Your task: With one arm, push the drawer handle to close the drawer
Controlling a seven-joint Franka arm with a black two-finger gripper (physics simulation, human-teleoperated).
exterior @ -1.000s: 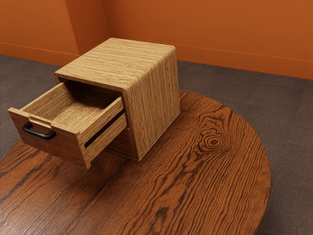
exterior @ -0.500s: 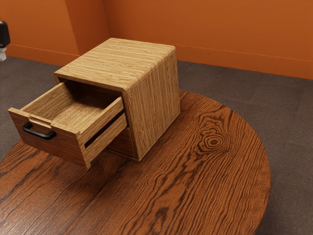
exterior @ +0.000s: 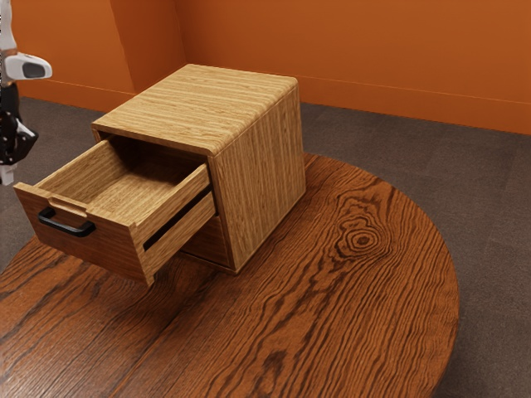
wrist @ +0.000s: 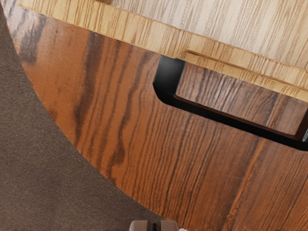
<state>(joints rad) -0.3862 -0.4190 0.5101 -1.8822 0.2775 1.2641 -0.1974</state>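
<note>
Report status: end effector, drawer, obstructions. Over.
End effector off the handle. Top drawer open, well out of cabinet. No obstruction seen at handle.

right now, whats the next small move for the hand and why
Probably ease the hand down to the level of the black handle, in front of it: the drawer stands open, and the wrist view looks down on the handle, with a gap between it and the hand.
</note>
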